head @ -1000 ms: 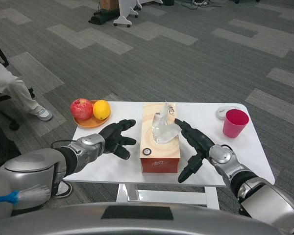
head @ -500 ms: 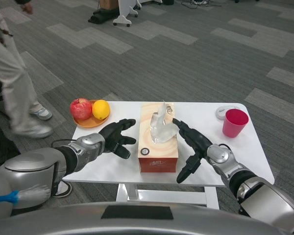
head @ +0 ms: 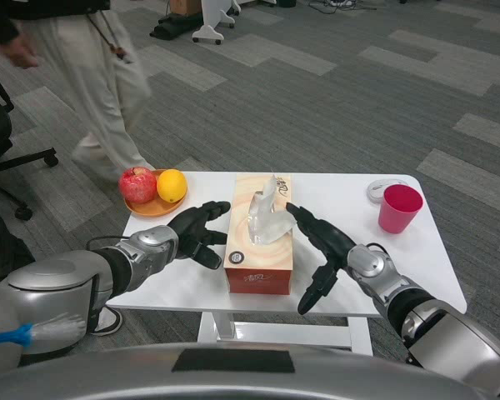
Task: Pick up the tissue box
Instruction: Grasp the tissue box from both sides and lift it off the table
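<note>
The tissue box (head: 259,247), orange-brown with a white tissue sticking out of its top, lies on the white table (head: 192,283) near the middle. My left hand (head: 198,232) is at its left side, fingers spread, fingertips touching or nearly touching the box's left face. My right hand (head: 318,247) lies against the box's right side with fingers stretched out, one pointing down past the front corner. Neither hand wraps the box, and it rests on the table.
An orange plate (head: 147,207) with a red apple (head: 138,184) and a yellow fruit (head: 172,185) sits at the far left. A pink cup (head: 399,208) and a white round lid (head: 383,191) stand far right. A person (head: 92,67) walks past the table's far left; a black chair (head: 4,125) is beside them.
The right hand has pushed the box leftward until it meets the left hand's fingertips. The left hand stayed put. The person got up and walked across the far left.
</note>
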